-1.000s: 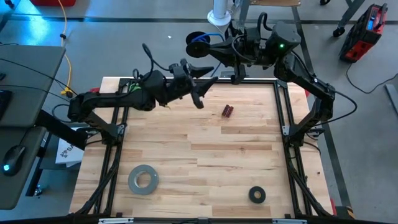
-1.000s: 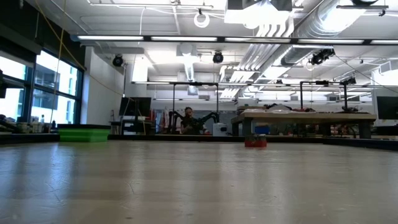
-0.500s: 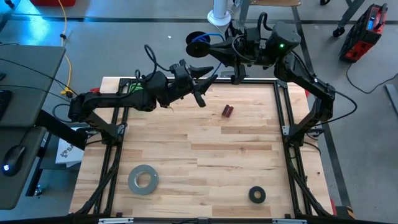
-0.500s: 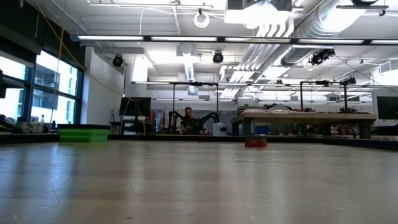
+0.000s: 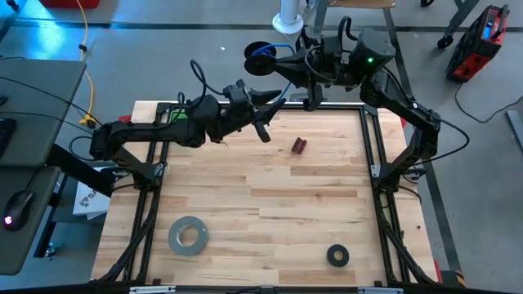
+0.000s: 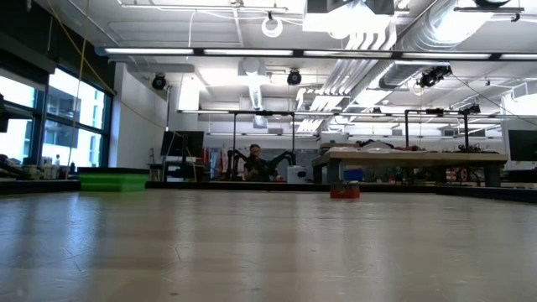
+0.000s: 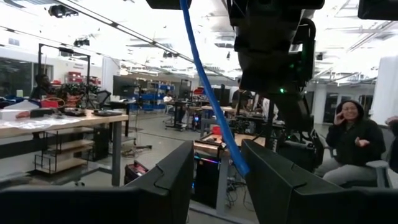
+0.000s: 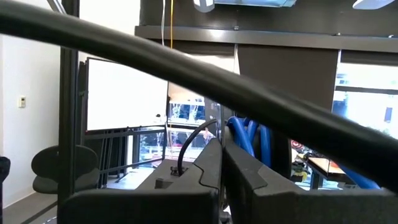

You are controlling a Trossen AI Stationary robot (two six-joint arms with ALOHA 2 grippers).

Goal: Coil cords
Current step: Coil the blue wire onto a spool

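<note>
A pale wooden tabletop [image 5: 270, 204] in a busy workshop: both dark arms are raised over its far edge. The right pincer [image 5: 278, 67] is shut beside a coil of blue cable [image 5: 261, 53] beyond the tabletop's far edge; from the right wrist view the blue loops [image 8: 252, 140] sit just beside its closed fingers. The left pincer [image 5: 270, 96] reaches up toward it, jaws parted around a blue strand [image 7: 208, 87] running between its fingers [image 7: 165, 180]; whether they touch it cannot be told. A small red object [image 5: 300, 146] lies near the far edge; a grey tape roll [image 5: 188, 235] and a black tape ring [image 5: 338, 256] lie near the front. A person [image 7: 351, 143] sits in the background.
</note>
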